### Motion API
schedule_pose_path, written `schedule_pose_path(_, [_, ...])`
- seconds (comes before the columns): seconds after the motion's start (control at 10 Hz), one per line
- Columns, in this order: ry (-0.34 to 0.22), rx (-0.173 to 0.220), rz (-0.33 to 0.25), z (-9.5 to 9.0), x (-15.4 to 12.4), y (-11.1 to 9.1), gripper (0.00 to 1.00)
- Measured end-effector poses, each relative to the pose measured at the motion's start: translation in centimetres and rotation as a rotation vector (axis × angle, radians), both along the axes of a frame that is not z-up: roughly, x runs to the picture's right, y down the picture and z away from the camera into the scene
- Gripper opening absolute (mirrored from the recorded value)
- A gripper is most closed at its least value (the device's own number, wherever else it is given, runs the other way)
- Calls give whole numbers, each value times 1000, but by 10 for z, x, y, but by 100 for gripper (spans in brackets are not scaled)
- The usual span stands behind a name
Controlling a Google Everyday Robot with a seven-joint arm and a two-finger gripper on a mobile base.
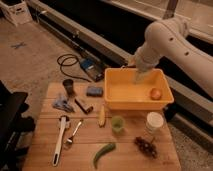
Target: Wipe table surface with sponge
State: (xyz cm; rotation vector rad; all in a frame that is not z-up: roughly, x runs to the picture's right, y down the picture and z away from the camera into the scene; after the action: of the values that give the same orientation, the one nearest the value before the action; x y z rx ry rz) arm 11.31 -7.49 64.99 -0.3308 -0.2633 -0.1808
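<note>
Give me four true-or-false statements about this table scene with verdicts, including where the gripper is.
The blue rectangular sponge lies on the wooden slatted table, beside the yellow plastic bin. True.
The gripper holds the sponge. False: it hangs over the bin, away from the sponge.
A round orange fruit sits inside the bin. True.
The small green cup stands inside the bin. False: it stands on the table in front of the bin.

Dim warm light, soft shadows, gripper (pixel 139 76) dusky over yellow bin (pixel 136 104)
</note>
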Motion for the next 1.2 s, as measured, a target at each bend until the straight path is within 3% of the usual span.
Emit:
schedule_pose_path(0.2, [-58, 7, -48, -4, -46, -4, 65])
schedule_pose_path(0.9, [-52, 12, -47, -3, -43, -5, 65])
schedule_pose_path(1.2, [-112, 26, -50, 22, -68, -23, 65])
